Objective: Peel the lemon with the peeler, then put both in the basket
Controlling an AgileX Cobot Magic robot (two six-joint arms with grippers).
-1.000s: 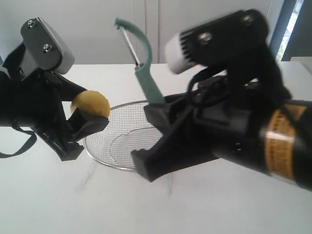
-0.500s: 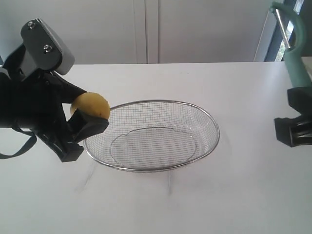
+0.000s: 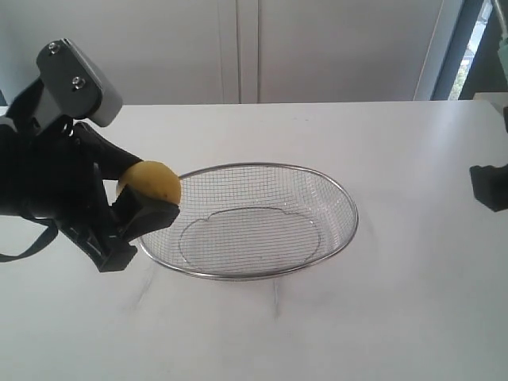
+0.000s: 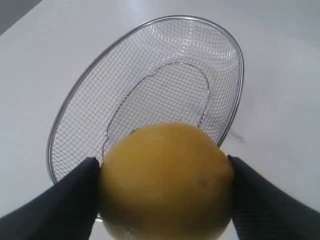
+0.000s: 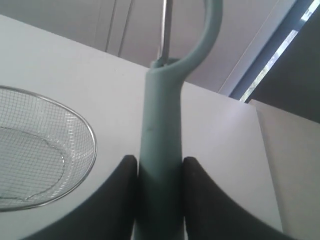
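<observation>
- Two loaded grips: the left gripper (image 3: 136,198) is clenched on the lemon (image 3: 151,181), one finger on each side. The right gripper (image 5: 160,192) is clamped on the peeler (image 5: 162,125) by its handle, blade end up.
- Risk: the round, smooth lemon sits on two small contacts, so blade pressure could roll it or squirt it out.
- Risk: the slim peeler handle may twist in the jaws under side load.
- Risk: the arms are well apart, so a misjudged approach could put the blade on a finger instead of the rind.
- Lemon: bright yellow, skin unbroken where visible, held over the left rim of the basket (image 3: 349,208), off the table (image 3: 381,317).
</observation>
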